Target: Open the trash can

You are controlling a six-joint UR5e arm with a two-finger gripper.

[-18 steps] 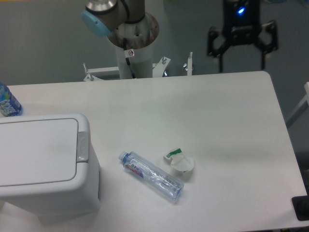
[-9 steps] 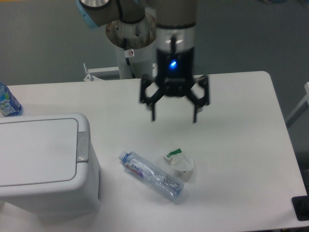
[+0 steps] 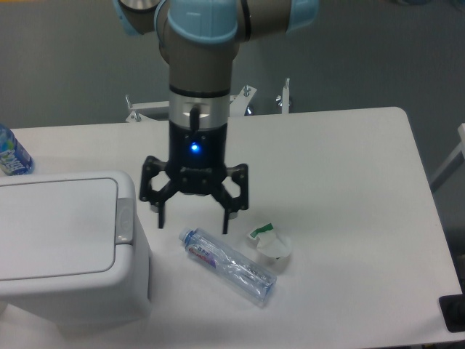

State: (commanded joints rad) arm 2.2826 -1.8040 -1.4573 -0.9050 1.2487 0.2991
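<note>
Fixed camera view: the trash can [image 3: 65, 247] sits at the left front of the white table [image 3: 349, 182], its flat lid down and closed, with the grey push-button strip [image 3: 125, 220] running along the lid's right edge. The gripper [image 3: 192, 216] hangs from the arm just to the right of the trash can, near the button strip but apart from it. Its two black fingers [image 3: 227, 211] are spread wide with nothing between them, tips pointing down toward the table. A blue light glows on the gripper body.

Right of the trash can, just below the gripper's fingertips, a clear plastic water bottle [image 3: 229, 265] lies on its side, cap end toward the trash can. Further right, touching or nearly touching the bottle's far end, lies a crumpled white cup with a green scrap [image 3: 272, 243]. Behind the trash can, at the left edge, part of a blue-labelled bottle [image 3: 11, 154] shows.
</note>
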